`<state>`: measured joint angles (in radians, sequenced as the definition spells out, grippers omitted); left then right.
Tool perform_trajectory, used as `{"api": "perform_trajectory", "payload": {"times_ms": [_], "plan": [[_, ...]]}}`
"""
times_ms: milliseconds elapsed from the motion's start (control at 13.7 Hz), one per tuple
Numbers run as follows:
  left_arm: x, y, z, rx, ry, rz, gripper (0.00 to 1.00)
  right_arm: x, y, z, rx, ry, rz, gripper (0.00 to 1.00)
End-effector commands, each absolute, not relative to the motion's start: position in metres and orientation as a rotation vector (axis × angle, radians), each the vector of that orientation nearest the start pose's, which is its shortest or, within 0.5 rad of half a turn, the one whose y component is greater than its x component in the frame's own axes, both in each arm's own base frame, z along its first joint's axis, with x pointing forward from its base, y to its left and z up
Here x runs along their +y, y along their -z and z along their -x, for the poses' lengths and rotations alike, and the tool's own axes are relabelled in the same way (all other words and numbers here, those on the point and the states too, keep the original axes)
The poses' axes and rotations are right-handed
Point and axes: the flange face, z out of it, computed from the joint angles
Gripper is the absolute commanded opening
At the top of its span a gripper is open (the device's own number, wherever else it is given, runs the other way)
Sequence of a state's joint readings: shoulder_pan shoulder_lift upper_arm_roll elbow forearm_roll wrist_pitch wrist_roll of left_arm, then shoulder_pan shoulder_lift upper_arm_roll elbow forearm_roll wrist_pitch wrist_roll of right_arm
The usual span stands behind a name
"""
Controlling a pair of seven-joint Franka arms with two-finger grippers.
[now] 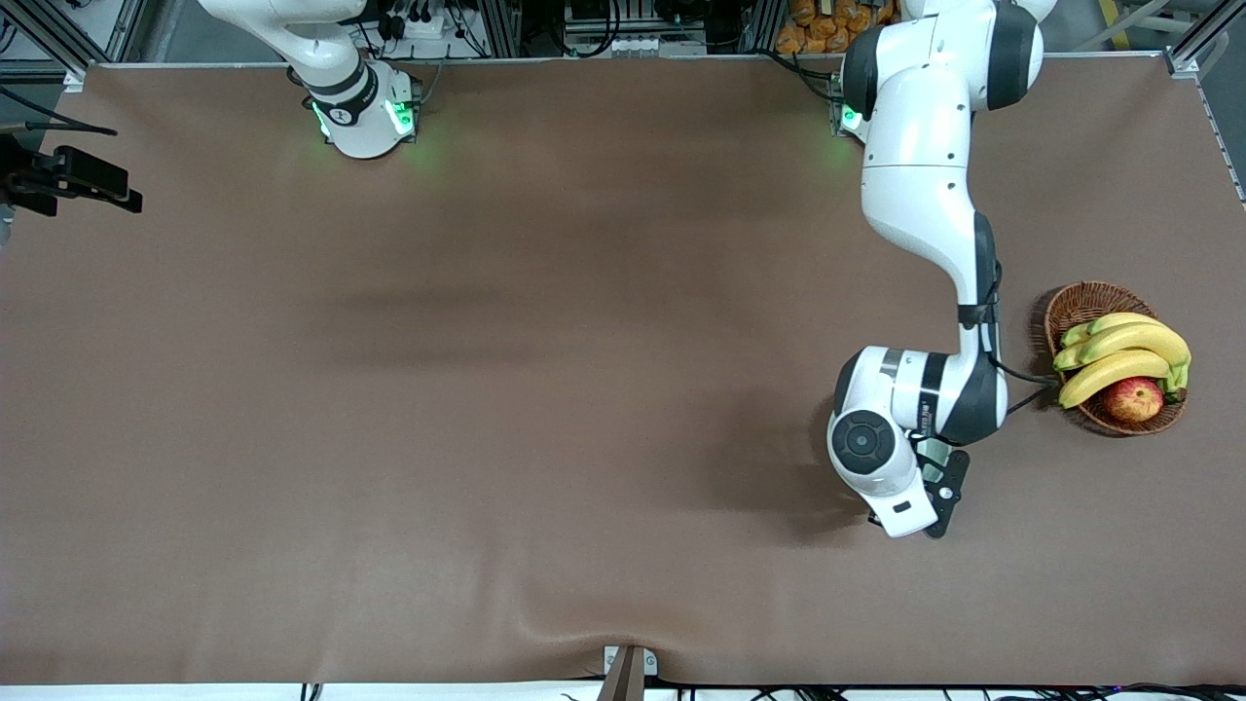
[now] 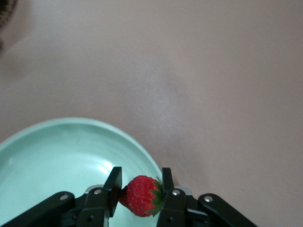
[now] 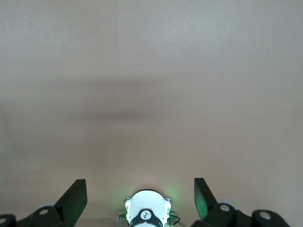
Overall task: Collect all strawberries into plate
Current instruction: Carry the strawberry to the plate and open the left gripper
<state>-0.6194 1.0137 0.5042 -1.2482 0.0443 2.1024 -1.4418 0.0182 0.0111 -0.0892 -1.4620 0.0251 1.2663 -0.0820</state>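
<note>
In the left wrist view my left gripper [image 2: 140,182] is shut on one small red strawberry [image 2: 141,196] with a green leafy top. It holds the berry just above the pale mint-green plate [image 2: 61,161], inside the plate's rim. In the front view the left arm's hand [image 1: 891,467] covers the plate and the berry. No other strawberries show in any view. My right gripper [image 3: 138,182] is open and empty, up above the right arm's own base [image 3: 146,210], and it waits there.
A brown wicker basket [image 1: 1071,304] with bananas [image 1: 1119,355] and a red-yellow apple [image 1: 1132,397] stands beside the left arm's hand, toward the left arm's end of the table. The black device [image 1: 88,180] at the right arm's end is my right gripper.
</note>
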Motion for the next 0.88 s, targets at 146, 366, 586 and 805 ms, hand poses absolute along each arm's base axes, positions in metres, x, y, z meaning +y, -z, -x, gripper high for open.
{"api": "perform_trajectory", "payload": {"times_ms": [146, 366, 586, 805], "plan": [[-0.156, -0.226, -0.71, -1.38, 0.296, 2.416, 0.96, -0.033, -0.642, -0.526, -0.027, -0.3, 3.086, 1.0], [-0.159, -0.25, -0.706, -1.399, 0.297, 2.44, 1.0, -0.035, -0.642, -0.526, -0.024, -0.295, 3.086, 1.0], [-0.15, -0.287, -0.702, -1.387, 0.294, 2.495, 1.0, -0.036, -0.641, -0.526, -0.022, -0.297, 3.086, 1.0], [-0.139, -0.338, -0.702, -1.272, 0.265, 2.661, 1.0, -0.036, -0.645, -0.524, -0.022, -0.286, 3.088, 1.0]]}}
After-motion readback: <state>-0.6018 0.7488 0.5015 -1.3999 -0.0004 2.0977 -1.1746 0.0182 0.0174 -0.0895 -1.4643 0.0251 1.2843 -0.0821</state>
